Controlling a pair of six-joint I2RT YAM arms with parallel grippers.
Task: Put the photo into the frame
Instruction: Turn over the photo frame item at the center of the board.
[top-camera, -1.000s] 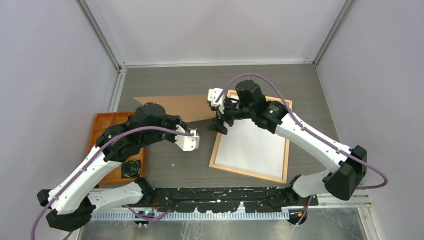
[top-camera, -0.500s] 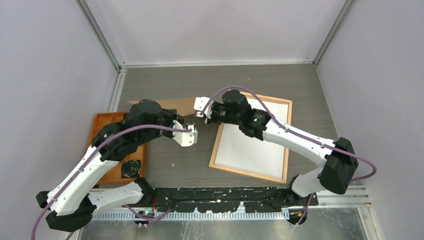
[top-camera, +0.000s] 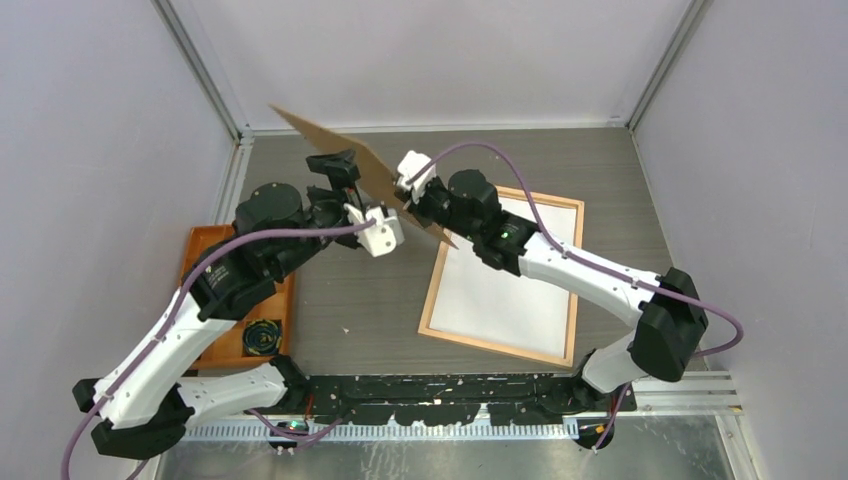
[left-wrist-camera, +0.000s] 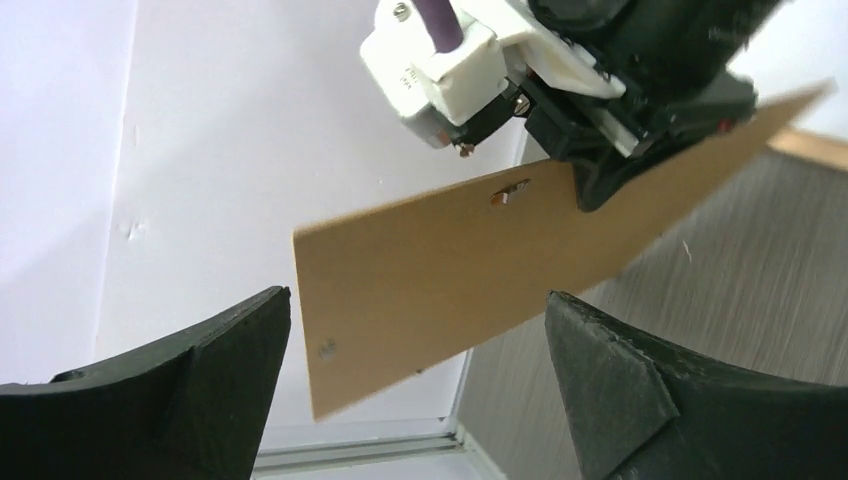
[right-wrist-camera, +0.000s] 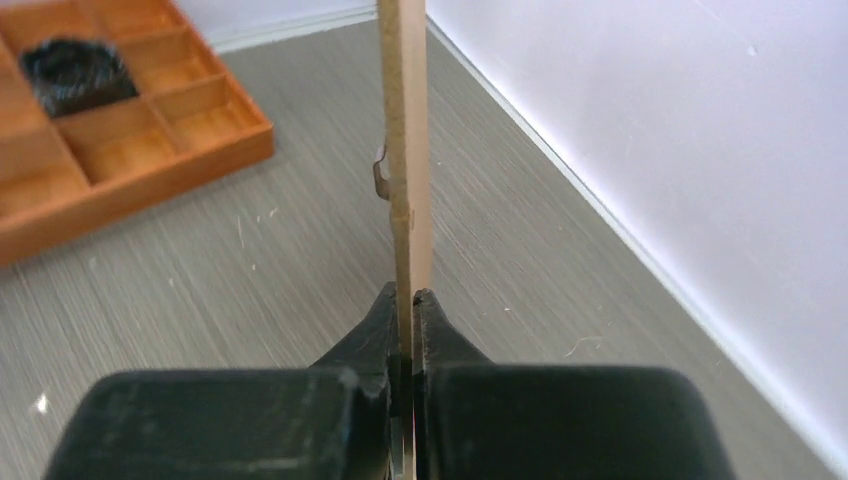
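At eight o'clock on the table I note the small orange wooden compartment tray (top-camera: 210, 242). The left gripper (top-camera: 338, 178) is raised toward eleven o'clock, jaws spread wide and holding nothing, near the flat brown rectangular backing board (top-camera: 315, 132). The right gripper (right-wrist-camera: 410, 300) is clamped on that board's edge, holding it tilted clear of the table, while the large paper photo (top-camera: 505, 290) lies white back up inside the rectangular light-orange wooden frame (top-camera: 576, 285) at four o'clock.
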